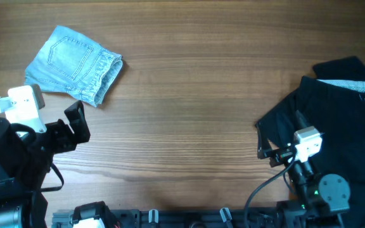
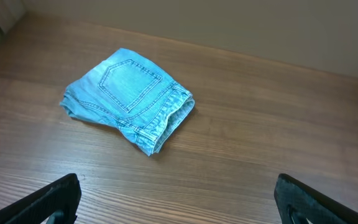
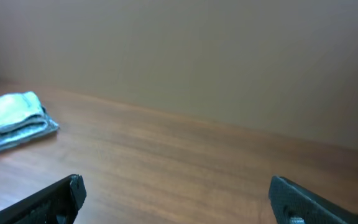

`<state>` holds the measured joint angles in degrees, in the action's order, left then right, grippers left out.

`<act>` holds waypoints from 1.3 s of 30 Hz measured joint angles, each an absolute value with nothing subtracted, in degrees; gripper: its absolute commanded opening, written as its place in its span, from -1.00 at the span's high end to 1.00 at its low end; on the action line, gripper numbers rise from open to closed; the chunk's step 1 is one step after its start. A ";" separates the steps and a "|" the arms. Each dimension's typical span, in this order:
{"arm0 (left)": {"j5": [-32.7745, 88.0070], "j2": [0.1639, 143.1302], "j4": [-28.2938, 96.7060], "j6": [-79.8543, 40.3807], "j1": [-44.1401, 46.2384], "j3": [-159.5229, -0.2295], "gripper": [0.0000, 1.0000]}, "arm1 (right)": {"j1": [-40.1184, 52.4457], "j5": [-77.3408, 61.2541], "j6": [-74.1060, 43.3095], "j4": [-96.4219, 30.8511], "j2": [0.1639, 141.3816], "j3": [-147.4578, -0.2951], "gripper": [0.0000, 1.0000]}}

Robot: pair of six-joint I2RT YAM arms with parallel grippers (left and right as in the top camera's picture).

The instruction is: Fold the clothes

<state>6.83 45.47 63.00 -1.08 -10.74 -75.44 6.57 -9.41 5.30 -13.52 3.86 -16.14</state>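
A wood-grain tabletop [image 1: 189,107] is lit softly and evenly and is bordered at its far edge by a plain beige wall [image 3: 216,56].

Cloth cut off
Overhead, you lose the black fabric garment [image 1: 347,107] at the picture's edge along the desk's right edge; your right wrist view clips the folded light-blue denim shorts [image 3: 11,118] at left.
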 measured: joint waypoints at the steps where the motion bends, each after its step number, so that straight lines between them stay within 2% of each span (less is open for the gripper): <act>1: 6.85 45.47 63.00 -1.08 -10.74 -75.46 -1.00 | 6.52 -9.41 5.30 -11.86 2.92 -14.55 -1.00; 8: 6.83 45.47 63.00 -1.08 -10.74 -75.44 -1.00 | 6.52 -9.41 5.52 3.55 1.08 -2.39 -0.99; 33: 6.81 45.47 62.98 -1.08 -10.70 -75.46 -1.00 | 6.52 -9.41 5.69 0.71 0.99 -0.34 -1.00; 39: 3.86 43.62 60.05 -0.93 -7.66 -74.91 -1.00 | 6.52 -9.41 5.69 0.71 0.99 -0.34 -0.99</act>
<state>3.86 43.62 60.05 -0.93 -7.66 -74.91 6.52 -9.41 5.69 0.71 0.99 -0.34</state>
